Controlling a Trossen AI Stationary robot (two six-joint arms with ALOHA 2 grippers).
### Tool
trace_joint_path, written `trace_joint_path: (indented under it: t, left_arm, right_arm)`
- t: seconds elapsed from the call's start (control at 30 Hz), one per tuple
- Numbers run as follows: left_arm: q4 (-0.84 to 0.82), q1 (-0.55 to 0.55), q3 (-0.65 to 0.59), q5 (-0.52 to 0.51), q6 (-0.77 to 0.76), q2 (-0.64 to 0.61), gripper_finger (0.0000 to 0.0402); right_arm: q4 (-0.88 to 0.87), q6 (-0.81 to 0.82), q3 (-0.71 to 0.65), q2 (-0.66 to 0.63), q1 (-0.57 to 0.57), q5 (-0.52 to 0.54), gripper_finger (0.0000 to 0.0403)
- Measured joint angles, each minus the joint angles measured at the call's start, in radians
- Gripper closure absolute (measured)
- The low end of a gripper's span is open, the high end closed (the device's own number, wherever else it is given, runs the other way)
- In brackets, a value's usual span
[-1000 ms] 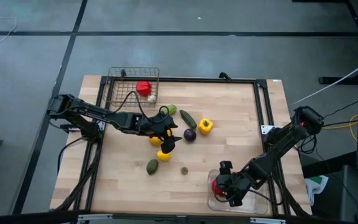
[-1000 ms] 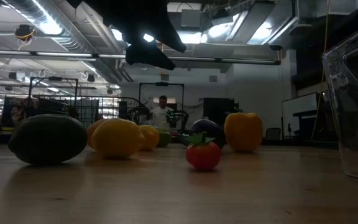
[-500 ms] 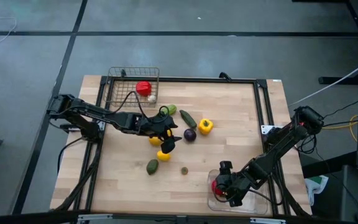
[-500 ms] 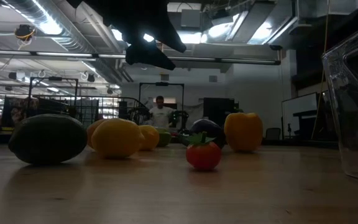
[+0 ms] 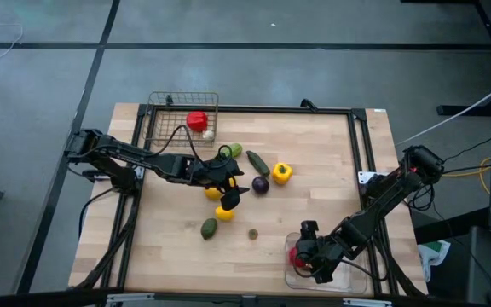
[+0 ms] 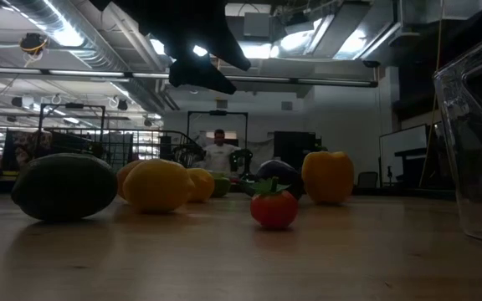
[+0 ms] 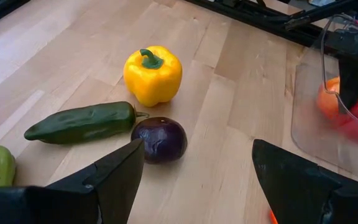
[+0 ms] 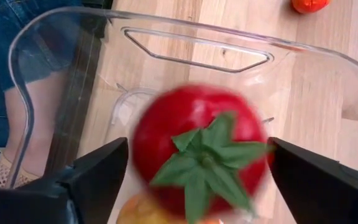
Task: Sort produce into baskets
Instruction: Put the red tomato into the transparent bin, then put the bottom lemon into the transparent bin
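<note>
The right gripper (image 5: 308, 256) hangs over the clear tray (image 8: 191, 56) with fingers spread, and a red tomato (image 8: 197, 146) sits between them, apparently released or about to be; whether the pads touch it cannot be told. Well away from the tray, the left gripper (image 5: 228, 177) hovers open among the loose produce. A purple onion (image 7: 160, 139) lies straight ahead of its fingers, with a green chili (image 7: 82, 122) lying crosswise beside it and a yellow pepper (image 7: 153, 74) beyond. The left arm is nearer these.
</note>
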Motion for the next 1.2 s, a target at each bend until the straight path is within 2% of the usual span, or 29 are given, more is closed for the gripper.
trace_joint_path:
  t: [0.13,0.27,0.43,0.57,0.77,0.87,1.07,1.2]
  left_arm:
    - [0.000,0.000,0.000,0.000,0.000,0.000,0.0107]
    - [0.000,0.000,0.000,0.001,0.000,0.000,0.0107]
    - [-0.003,-0.010,0.000,0.101,0.000,-0.018,0.0107]
    - [-0.025,-0.053,0.001,0.175,-0.015,-0.033,0.0107]
    - [-0.086,-0.146,0.001,0.178,0.001,-0.014,0.0107]
    - [-0.117,-0.192,0.001,0.150,0.026,0.009,0.0107]
    - [-0.170,-0.245,0.001,-0.011,0.099,0.059,0.0107]
    - [-0.198,-0.251,0.001,-0.026,0.101,0.096,0.0107]
  right_arm:
    - [0.000,0.003,0.000,0.000,0.000,0.000,0.0006]
    - [0.000,0.003,0.000,0.000,0.000,0.000,0.0008]
    - [-0.004,-0.002,0.000,0.000,0.000,-0.003,0.0010]
    - [-0.009,-0.003,0.000,0.000,0.000,-0.063,0.0010]
    - [-0.009,-0.003,0.000,0.000,0.000,-0.154,0.0010]
    - [-0.008,-0.003,0.000,0.000,0.000,-0.159,0.0010]
    - [-0.007,-0.003,0.000,-0.006,0.000,-0.160,0.0010]
    - [-0.028,-0.003,0.018,-0.007,0.000,-0.179,0.0010]
